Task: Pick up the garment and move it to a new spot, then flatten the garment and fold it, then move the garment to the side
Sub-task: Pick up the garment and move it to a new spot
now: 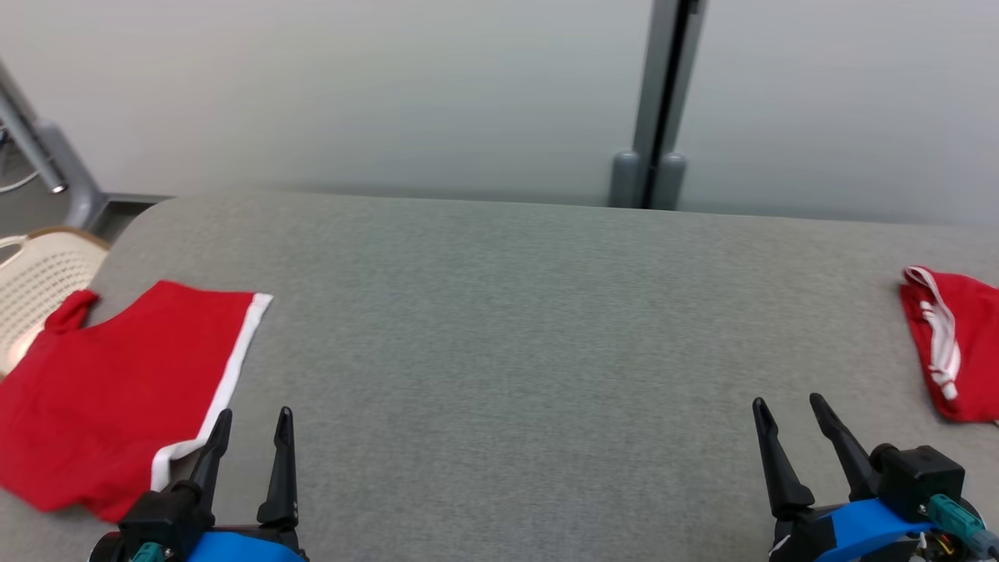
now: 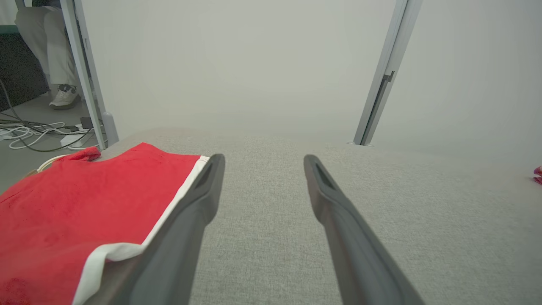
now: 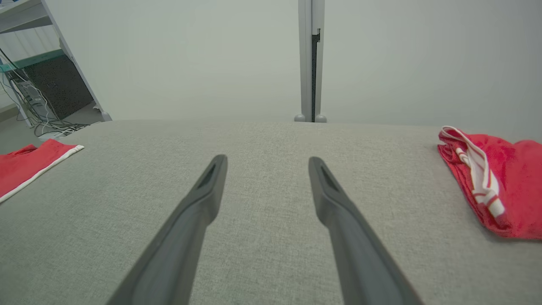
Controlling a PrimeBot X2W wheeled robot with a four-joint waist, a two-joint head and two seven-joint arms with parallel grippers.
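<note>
Grey padded table, flat red garment with white hem at nine o'clock, just beside the left gripper, fingers spread and empty, bunched red garment, perhaps shorts, at three o'clock, near the right gripper, likewise spread, holding nothing.

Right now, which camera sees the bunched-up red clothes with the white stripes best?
The right wrist view: the bunched red garment looks big and close, its white striped band plain, though the frame edge cuts it. The head view shows the garment smaller, at the right edge. The left wrist view catches just a red sliver.
</note>
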